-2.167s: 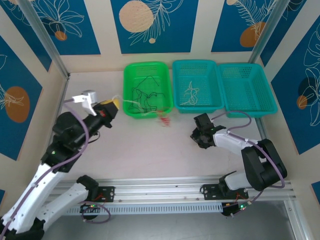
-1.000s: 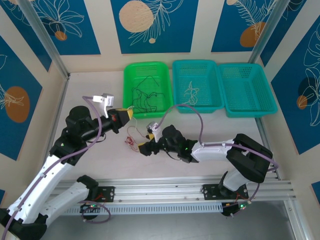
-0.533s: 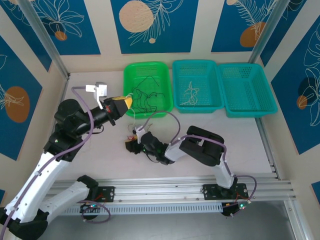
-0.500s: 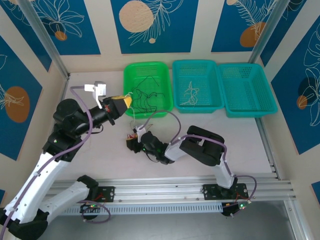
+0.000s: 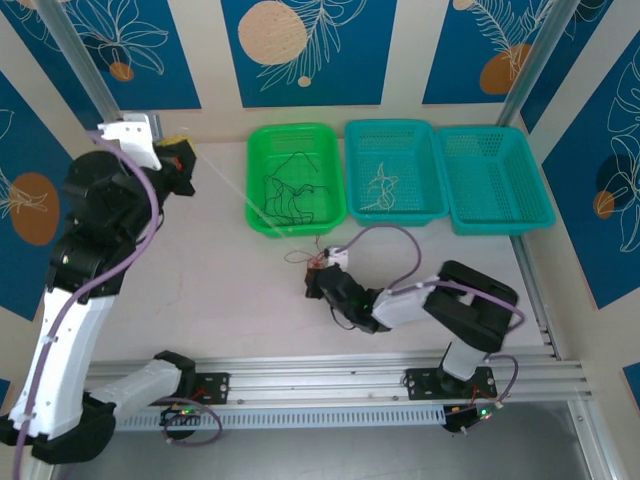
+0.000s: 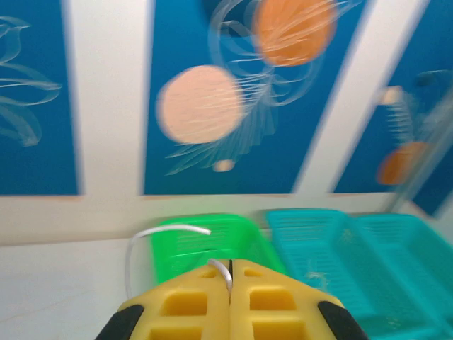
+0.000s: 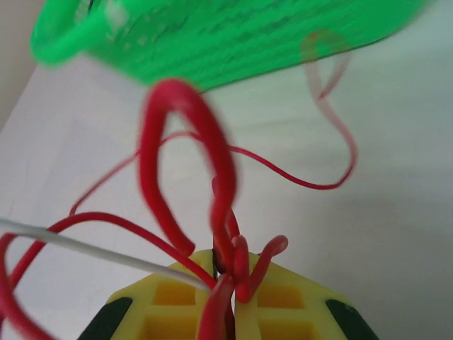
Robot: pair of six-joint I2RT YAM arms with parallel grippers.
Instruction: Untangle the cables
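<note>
Since the left tool (image 6: 230, 268) at ten o'clock pinches the whitish cable (image 6: 170, 228) taut and the right tool (image 7: 228, 268) grips the red cable (image 7: 180, 93), draw them apart slowly.

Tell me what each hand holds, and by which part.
Left hand: the whitish cable, pinched near one end. Right hand: the red cable, at its tangled loops.
</note>
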